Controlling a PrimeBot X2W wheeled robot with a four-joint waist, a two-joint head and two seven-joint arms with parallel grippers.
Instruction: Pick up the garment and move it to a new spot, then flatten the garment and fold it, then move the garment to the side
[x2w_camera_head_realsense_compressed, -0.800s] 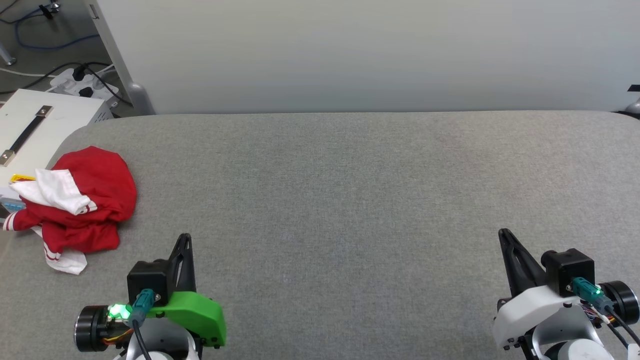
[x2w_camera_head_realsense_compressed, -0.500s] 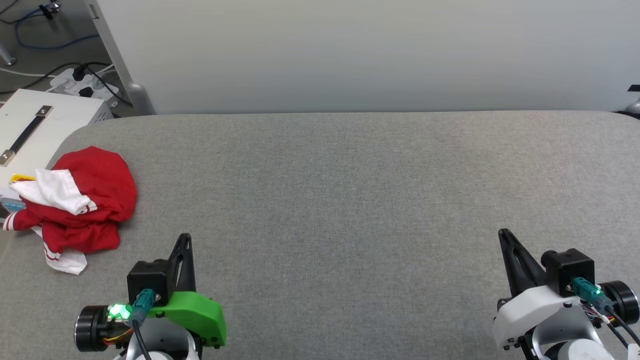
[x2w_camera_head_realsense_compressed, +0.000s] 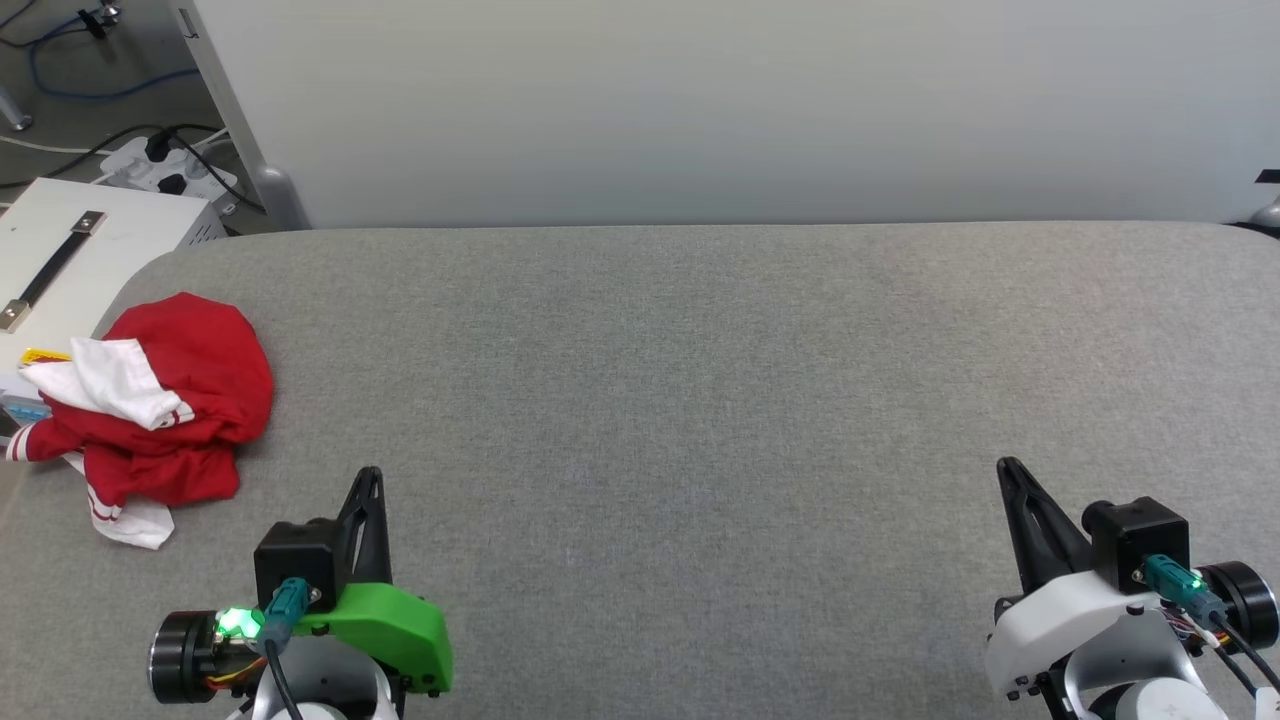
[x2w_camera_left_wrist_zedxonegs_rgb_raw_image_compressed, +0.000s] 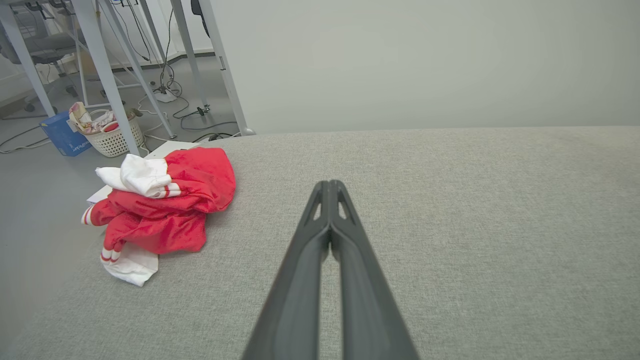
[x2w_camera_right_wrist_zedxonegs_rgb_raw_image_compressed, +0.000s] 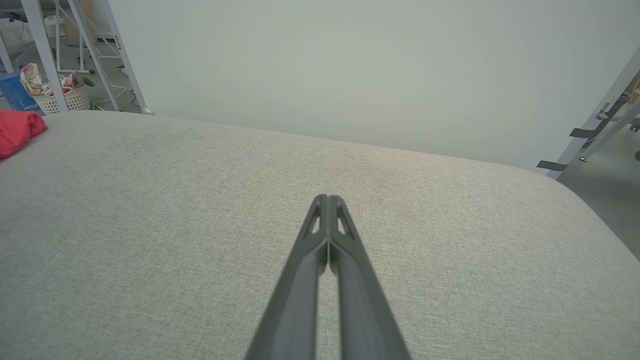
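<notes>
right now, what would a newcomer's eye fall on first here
The crumpled red-and-white garment at the left edge of the grey padded table catches the eye first. Then the left pincer, shut, with its green cover, and the right pincer, shut too, at the near edge.

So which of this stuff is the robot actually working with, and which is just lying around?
For the job: garment, crumpled on the grey table; left gripper and right gripper, both shut.
Lying about: white case, power strip, basket, blue box.
</notes>
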